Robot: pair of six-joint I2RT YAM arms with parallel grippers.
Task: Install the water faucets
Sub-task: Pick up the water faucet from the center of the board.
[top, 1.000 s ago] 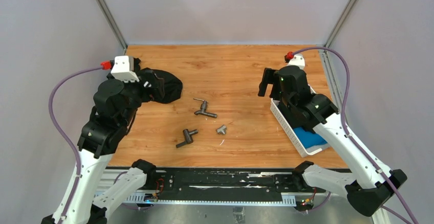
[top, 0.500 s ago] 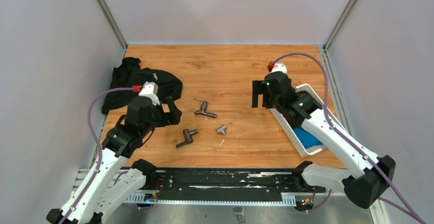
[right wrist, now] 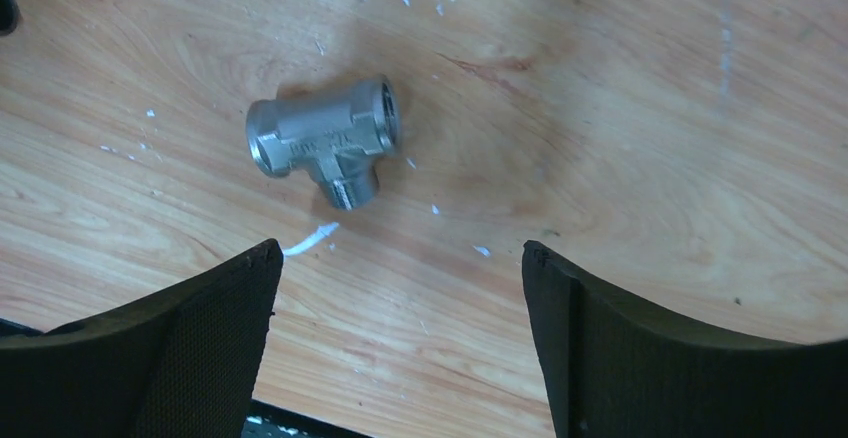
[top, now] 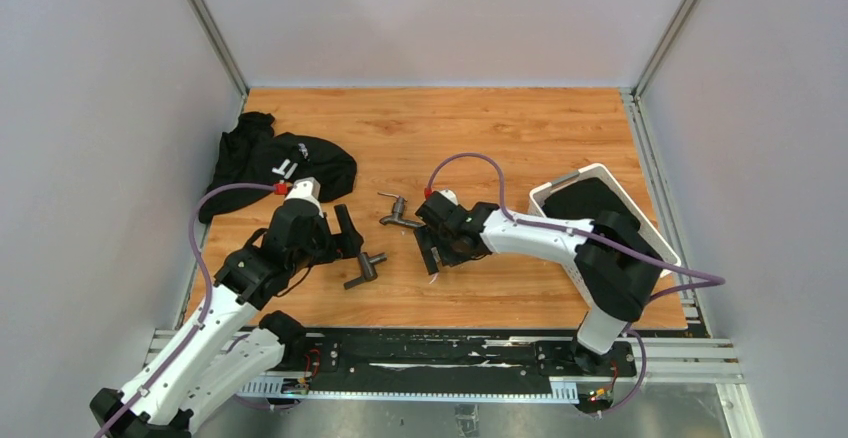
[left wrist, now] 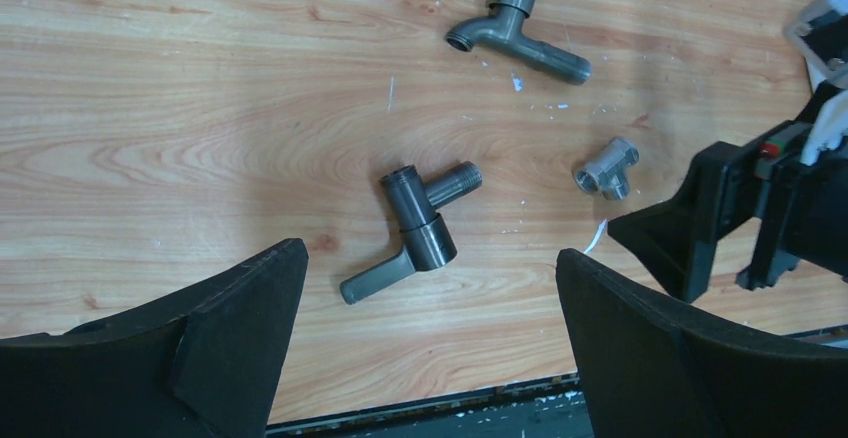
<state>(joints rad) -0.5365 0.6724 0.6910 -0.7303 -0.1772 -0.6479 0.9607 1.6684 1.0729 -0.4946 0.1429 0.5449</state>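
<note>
Three grey metal pieces lie on the wooden table. An L-shaped faucet (left wrist: 420, 223) with a flat lever lies just beyond my left gripper (left wrist: 428, 254), which hovers open above it; the same faucet (top: 365, 266) shows in the top view beside that gripper (top: 352, 241). A second faucet (top: 400, 213) (left wrist: 520, 33) lies farther back. The small tee fitting (right wrist: 320, 143) (left wrist: 607, 168) rests just ahead of my right gripper (right wrist: 400, 248), whose jaws stand open over bare wood. In the top view the right gripper (top: 435, 248) covers the tee. Nothing is held.
A black cloth (top: 275, 163) lies at the back left. A white basket (top: 585, 171) with something dark in it stands at the right. White flecks dot the wood around the tee. The table's front edge and a black rail (top: 430, 353) lie close behind both grippers.
Both arms came down toward the table's middle. The left left the black cloth for the near faucet. The right swung from the basket to the tee fitting.
</note>
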